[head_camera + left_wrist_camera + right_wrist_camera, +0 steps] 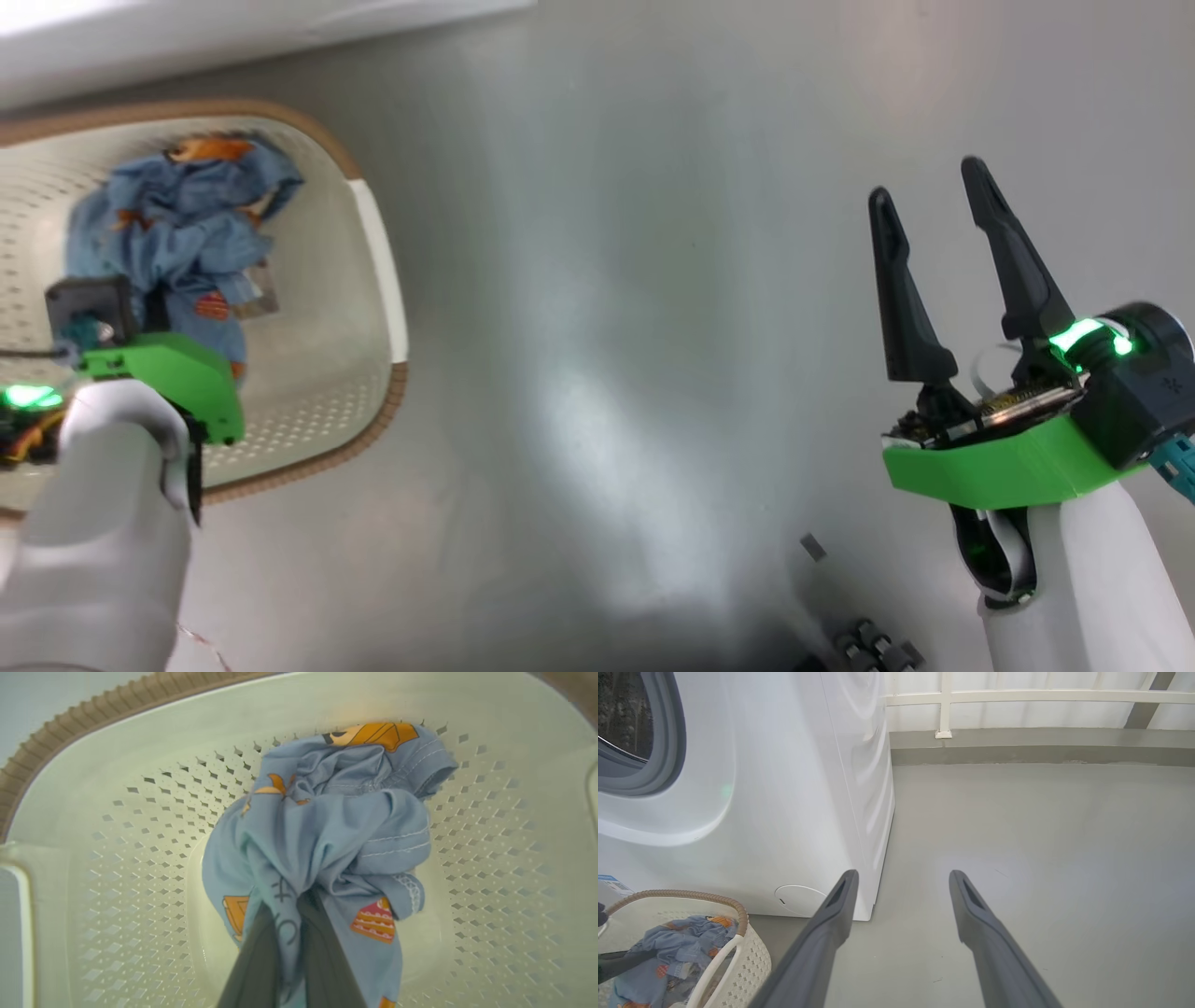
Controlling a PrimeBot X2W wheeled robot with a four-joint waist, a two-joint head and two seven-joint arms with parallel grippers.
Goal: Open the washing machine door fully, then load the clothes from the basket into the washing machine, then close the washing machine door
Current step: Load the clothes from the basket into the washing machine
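The cream basket with its brown rim stands on the floor at the left of the head view. Light blue clothes with orange prints lie bunched inside it. My left gripper reaches down into the basket and is shut on a fold of the blue clothes, cloth pinched between its fingers. My right gripper hangs open over bare floor to the right, holding nothing. The white washing machine stands behind the basket, its grey gasket and drum opening at the upper left. The washing machine door is out of view.
Grey floor stretches to the right of the machine, up to a low kerb and white railing. The round service cap sits low on the machine's front, just right of the basket. My robot's base parts show at the bottom edge.
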